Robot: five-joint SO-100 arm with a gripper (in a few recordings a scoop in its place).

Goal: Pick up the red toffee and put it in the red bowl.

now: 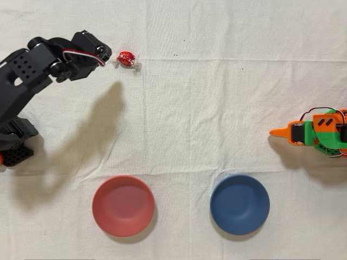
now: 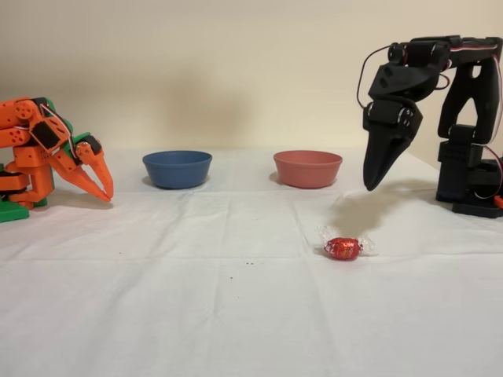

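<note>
black gripper above red toffee

black gripper [image 2: 371,182]: jaws closed to a point, empty, raised off the cloth [image 2: 196,314].
red toffee [image 2: 343,248]: shiny foil, clear twisted ends, lying on the cloth just below the tip; red bowl [image 2: 307,168] well apart.

Bare cloth [image 1: 179,124] between red toffee [image 1: 126,58] and red bowl [image 1: 123,205].
</note>
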